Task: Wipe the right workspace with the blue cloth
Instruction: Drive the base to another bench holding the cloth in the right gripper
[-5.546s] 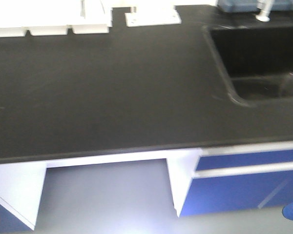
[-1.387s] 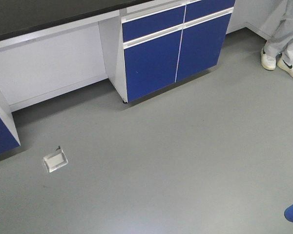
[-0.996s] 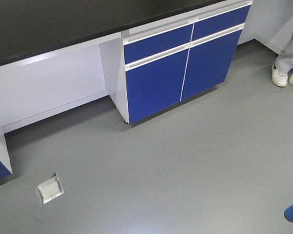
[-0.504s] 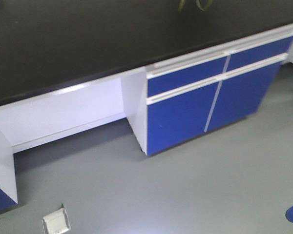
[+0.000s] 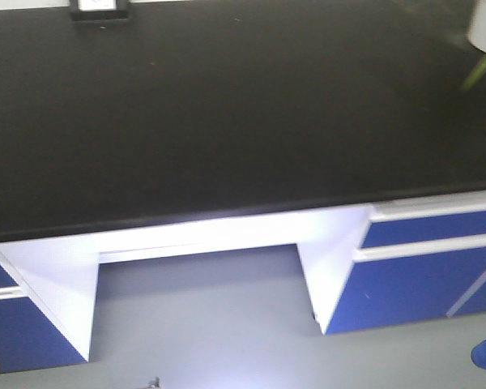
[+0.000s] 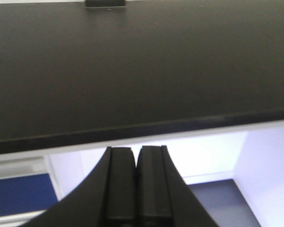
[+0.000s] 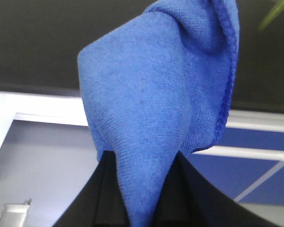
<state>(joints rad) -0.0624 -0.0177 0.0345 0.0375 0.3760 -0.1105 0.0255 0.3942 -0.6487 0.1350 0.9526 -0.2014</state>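
The blue cloth is clamped in the right gripper, clear of the black tabletop, ready for wiping; the left gripper is closed, empty.

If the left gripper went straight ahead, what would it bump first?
Probably the front edge of the black benchtop, right ahead of the left gripper; nothing shows between them, though depth is unclear.

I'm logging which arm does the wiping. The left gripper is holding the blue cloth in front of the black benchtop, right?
Not quite. The right wrist view shows the blue cloth pinched in the right gripper; the left gripper is shut with nothing in it. The cloth is indeed in front of the black benchtop.
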